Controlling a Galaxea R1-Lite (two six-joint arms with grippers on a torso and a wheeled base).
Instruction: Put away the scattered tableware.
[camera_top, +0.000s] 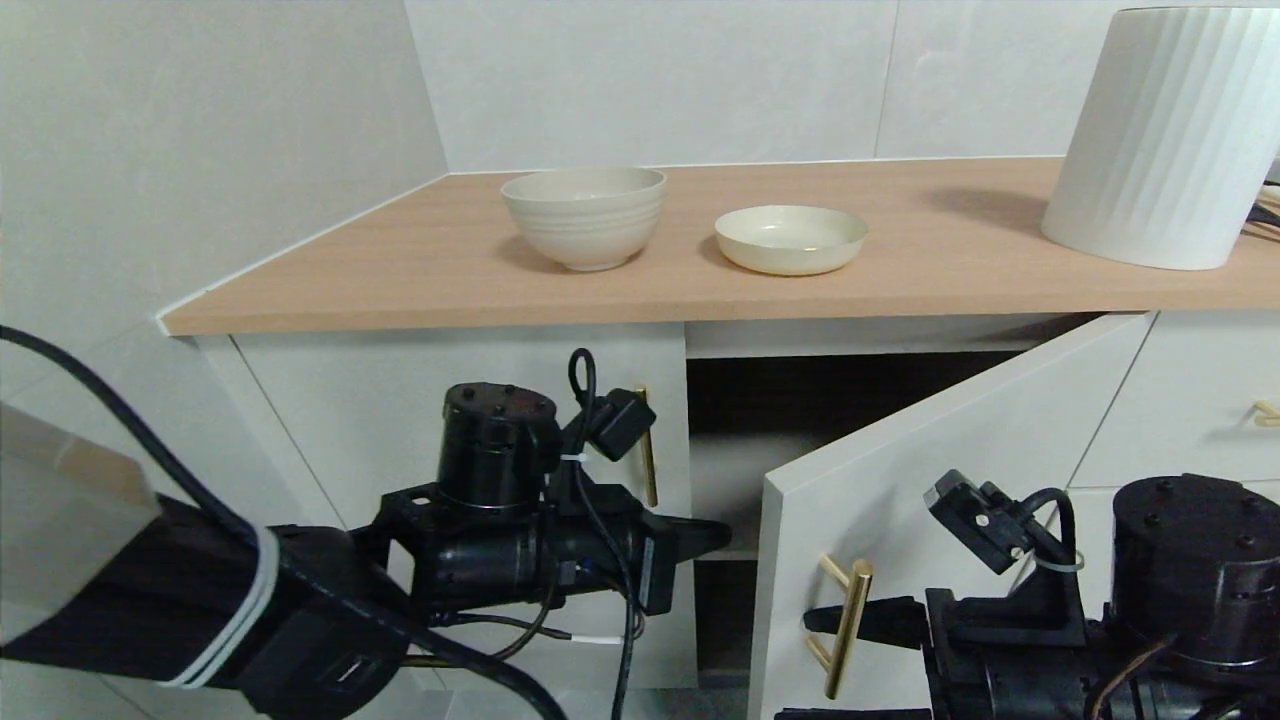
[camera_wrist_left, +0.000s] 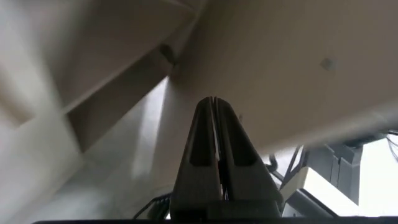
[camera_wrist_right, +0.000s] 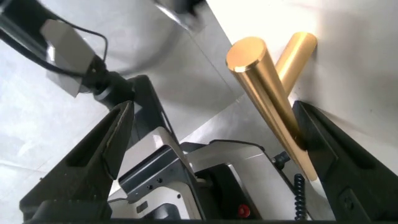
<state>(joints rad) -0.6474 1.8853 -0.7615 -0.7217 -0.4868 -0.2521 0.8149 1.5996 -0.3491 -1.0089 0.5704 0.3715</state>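
Cream ribbed bowl (camera_top: 584, 215) and shallow cream dish (camera_top: 790, 238) rest on wooden bench (camera_top: 400, 270), well above left hand (camera_top: 715, 535), pinched together, and right hand (camera_wrist_right: 212, 109), wide astride brass handle (camera_wrist_right: 267, 93).

A white ribbed cylinder (camera_top: 1170, 140) stands on the wooden countertop's (camera_top: 400, 270) right end.

Head view comes in bright and even for me. Soft shadows from the bowl (camera_top: 585, 215), the dish (camera_top: 790, 238) and the white ribbed shade (camera_top: 1165, 135) fall leftward across the desk (camera_top: 400, 270), so I read the light as coming from the right. The open cabinet (camera_top: 830, 385) is dark inside. Left wrist view is dimmer, with a white patch blown out beside the left pincer (camera_wrist_left: 212, 106). On the right wrist view, the brass handle (camera_wrist_right: 273, 112) glares at its round end, and the right pincer (camera_wrist_right: 214, 124) is nearly black.
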